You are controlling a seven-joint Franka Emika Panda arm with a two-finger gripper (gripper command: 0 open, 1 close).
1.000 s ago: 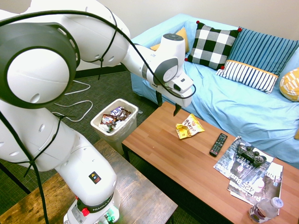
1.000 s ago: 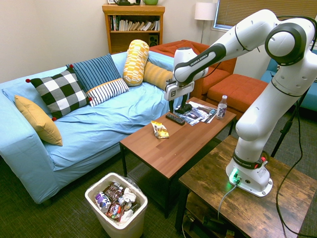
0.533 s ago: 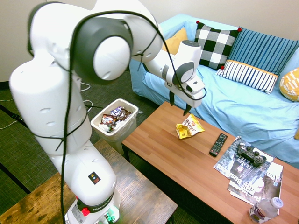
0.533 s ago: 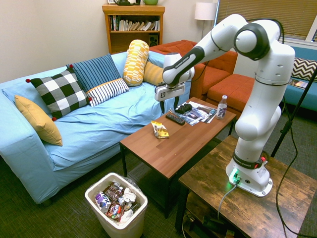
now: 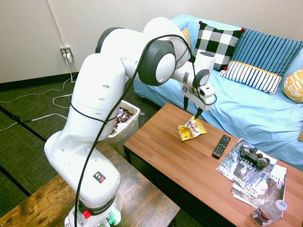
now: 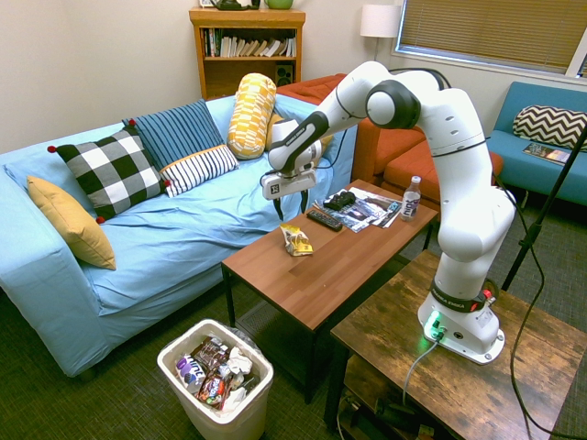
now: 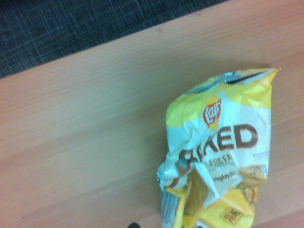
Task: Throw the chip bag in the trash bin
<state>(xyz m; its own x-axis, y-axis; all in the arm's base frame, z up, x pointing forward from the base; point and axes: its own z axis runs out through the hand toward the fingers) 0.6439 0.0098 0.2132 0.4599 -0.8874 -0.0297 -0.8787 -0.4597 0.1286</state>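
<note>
Open gripper (image 6: 292,209) above chip bag (image 5: 191,129), nr table edge (image 5: 156,109).

The chip bag (image 5: 191,129) lies on the table (image 5: 180,165) (remote (image 5: 221,146) beside it).

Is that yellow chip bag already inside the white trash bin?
No, the chip bag lies on the wooden coffee table under the open gripper, while the trash bin stands on the floor apart from it.

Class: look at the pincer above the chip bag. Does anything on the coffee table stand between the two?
Nothing visible does. The open pincer hangs just above the chip bag, which lies alone on bare wood; the remote sits off to one side.
</note>
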